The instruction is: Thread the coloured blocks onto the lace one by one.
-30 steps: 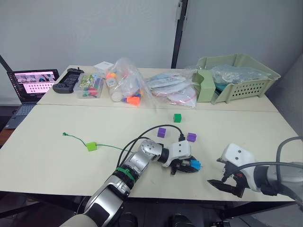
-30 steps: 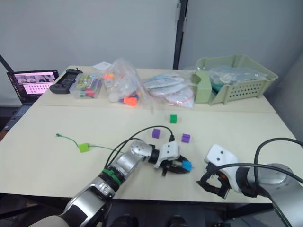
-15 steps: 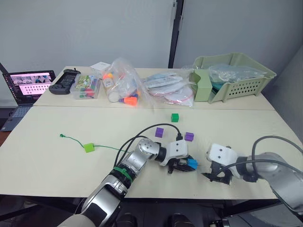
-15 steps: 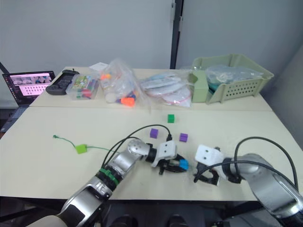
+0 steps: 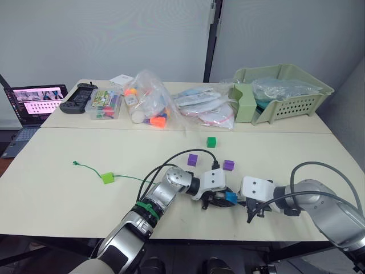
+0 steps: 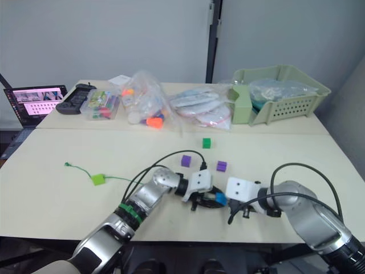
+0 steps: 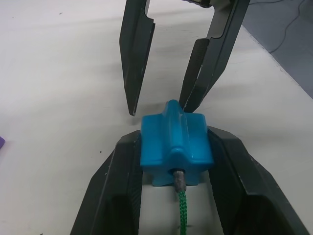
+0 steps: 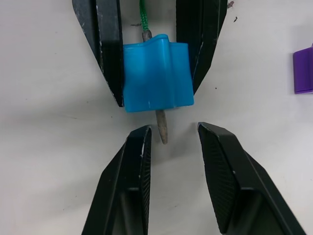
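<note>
My left gripper [image 7: 176, 142] is shut on a blue block [image 7: 176, 147] low over the table's front middle. The green lace [image 5: 128, 178] enters the block, and its greyish tip [image 8: 161, 128] pokes out the far side. My right gripper [image 8: 172, 131] faces the left one, its fingers [image 8: 137, 156] open on either side of that tip without touching it. Farther left, a lime green block [image 5: 108, 178] sits on the lace, which ends in a knot [image 5: 76, 163]. Two purple blocks [image 5: 193, 160] [image 5: 228, 165] and a dark green block [image 5: 211, 142] lie loose behind the grippers.
Along the back stand a laptop [image 5: 37, 98], a black controller [image 5: 78, 98], a clear box [image 5: 107, 104], clear bags of toys [image 5: 149, 105] and a green basket [image 5: 282, 91]. A black cable [image 5: 182, 155] loops over my left arm.
My right gripper has moved left from the front right edge up to the blue block, and its fingers have narrowed around the lace tip. The left gripper has kept its hold.
</note>
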Controlling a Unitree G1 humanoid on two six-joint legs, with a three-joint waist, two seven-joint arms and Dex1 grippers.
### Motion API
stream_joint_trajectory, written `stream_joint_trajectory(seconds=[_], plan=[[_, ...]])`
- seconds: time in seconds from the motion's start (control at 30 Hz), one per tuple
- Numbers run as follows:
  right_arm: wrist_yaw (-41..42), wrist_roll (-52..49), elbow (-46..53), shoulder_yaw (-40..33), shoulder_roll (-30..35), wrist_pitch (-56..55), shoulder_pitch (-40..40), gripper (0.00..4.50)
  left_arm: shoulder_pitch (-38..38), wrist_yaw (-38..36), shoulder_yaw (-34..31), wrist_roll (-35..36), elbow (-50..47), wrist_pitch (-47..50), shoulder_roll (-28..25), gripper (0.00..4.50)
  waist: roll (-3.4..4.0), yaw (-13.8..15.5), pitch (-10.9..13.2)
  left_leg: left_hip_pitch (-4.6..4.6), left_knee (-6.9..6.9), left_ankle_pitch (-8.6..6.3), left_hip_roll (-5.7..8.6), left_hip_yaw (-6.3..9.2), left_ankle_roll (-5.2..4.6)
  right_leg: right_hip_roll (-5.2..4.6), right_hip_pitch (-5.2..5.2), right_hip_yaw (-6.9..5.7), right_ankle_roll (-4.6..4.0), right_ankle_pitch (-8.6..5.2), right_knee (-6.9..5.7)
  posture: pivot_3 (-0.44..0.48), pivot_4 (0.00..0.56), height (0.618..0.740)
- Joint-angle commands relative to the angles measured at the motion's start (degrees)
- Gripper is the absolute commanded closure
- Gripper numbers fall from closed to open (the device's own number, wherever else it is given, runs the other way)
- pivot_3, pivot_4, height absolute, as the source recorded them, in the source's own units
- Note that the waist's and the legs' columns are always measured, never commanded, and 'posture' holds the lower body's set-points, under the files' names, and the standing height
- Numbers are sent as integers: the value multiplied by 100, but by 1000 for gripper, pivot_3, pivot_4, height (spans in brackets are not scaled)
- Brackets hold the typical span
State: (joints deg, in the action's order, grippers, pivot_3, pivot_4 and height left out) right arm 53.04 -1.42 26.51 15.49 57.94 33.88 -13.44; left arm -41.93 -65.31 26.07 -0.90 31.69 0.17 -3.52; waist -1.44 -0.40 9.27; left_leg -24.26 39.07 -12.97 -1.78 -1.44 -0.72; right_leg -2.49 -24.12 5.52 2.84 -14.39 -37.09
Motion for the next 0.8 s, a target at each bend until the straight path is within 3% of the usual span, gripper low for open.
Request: stream_joint_trajectory(seconds=[0.03, 0.17, 0.2, 0.5, 0.67, 0.8], plan=[[63, 62, 126, -24, -35, -36, -84, 3151, -7, 14, -12, -12, -163, 30, -25, 3121, 0, -4, 0, 0, 0, 0, 0, 0, 0, 0, 0, 0, 0, 0, 0, 0, 150, 734], [118, 73, 115, -31, -108, -29, -94, 4417, -14, 21, -10, -18, -154, 30, -35, 3121, 0, -11, 0, 0, 0, 0, 0, 0, 0, 0, 0, 0, 0, 0, -1, 0, 150, 734], [138, 88, 94, -18, -106, -38, -80, 4500, -16, 31, -12, -21, -150, 27, -36, 3121, 0, -12, 0, 0, 0, 0, 0, 0, 0, 0, 0, 0, 0, 0, 0, 0, 150, 734], [264, 98, -86, -252, 66, -196, 147, 4500, 7, -18, -112, 49, -361, 88, -283, 3121, 0, -10, 0, 0, 0, 0, 0, 1, 0, 0, 0, 0, 0, 0, -1, 0, 150, 734], [336, 77, -235, -425, 208, -396, 313, 4500, 64, -287, -263, 189, -598, -32, -771, 3121, 1, -18, 0, 2, 0, 0, -1, 0, 0, 0, 0, 0, 0, 0, -2, 0, 150, 734], [442, 103, -386, -391, 178, -515, 171, 4500, 94, -669, -670, 455, -714, -145, -1481, 3121, 1, -29, -1, 3, 0, 0, -3, 0, 0, 0, -1, -1, -1, 0, -3, 0, 150, 734]])
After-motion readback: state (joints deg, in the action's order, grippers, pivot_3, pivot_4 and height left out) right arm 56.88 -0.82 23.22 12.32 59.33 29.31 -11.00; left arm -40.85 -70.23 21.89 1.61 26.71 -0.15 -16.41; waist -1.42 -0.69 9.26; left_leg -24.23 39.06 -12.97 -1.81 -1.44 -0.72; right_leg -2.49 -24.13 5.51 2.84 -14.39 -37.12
